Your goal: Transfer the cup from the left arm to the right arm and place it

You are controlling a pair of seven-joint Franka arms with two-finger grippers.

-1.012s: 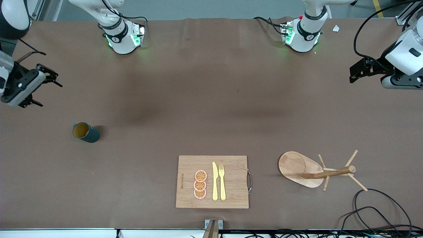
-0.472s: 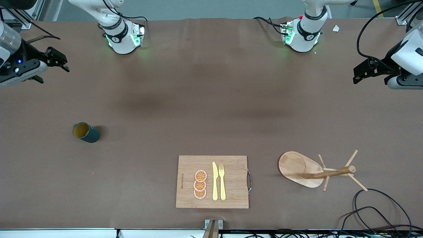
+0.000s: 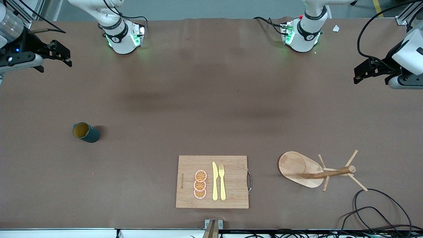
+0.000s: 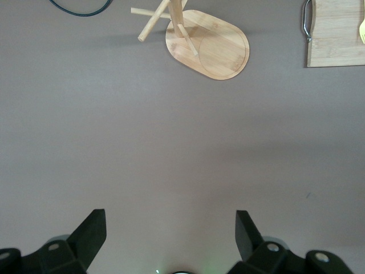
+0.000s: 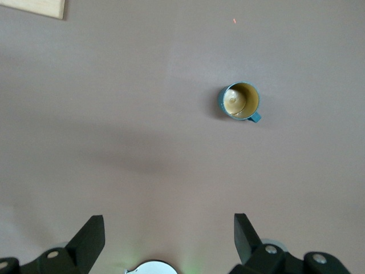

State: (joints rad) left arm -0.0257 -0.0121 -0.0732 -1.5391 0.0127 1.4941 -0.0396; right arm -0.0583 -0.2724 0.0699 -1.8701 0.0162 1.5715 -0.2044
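Note:
The cup (image 3: pixel 85 132) is a dark teal mug with a tan inside. It stands upright and alone on the brown table toward the right arm's end, and it also shows in the right wrist view (image 5: pixel 239 101) with its handle out to one side. My right gripper (image 3: pixel 63 55) is open and empty, up in the air over the bare table at that end, well apart from the cup; its jaws (image 5: pixel 169 219) stand wide. My left gripper (image 3: pixel 356 76) is open and empty over the bare table at the left arm's end; its jaws (image 4: pixel 171 216) stand wide.
A wooden peg rack (image 3: pixel 299 168) on an oval base stands toward the left arm's end, also in the left wrist view (image 4: pixel 208 43). A wooden cutting board (image 3: pixel 231 181) with orange slices, a knife and a fork lies at the near middle. Black cables (image 3: pixel 380 211) lie at the near corner.
My right gripper has risen and swung away from the cup toward the robots' side of the table. My left gripper has shifted slightly. The cup has not moved.

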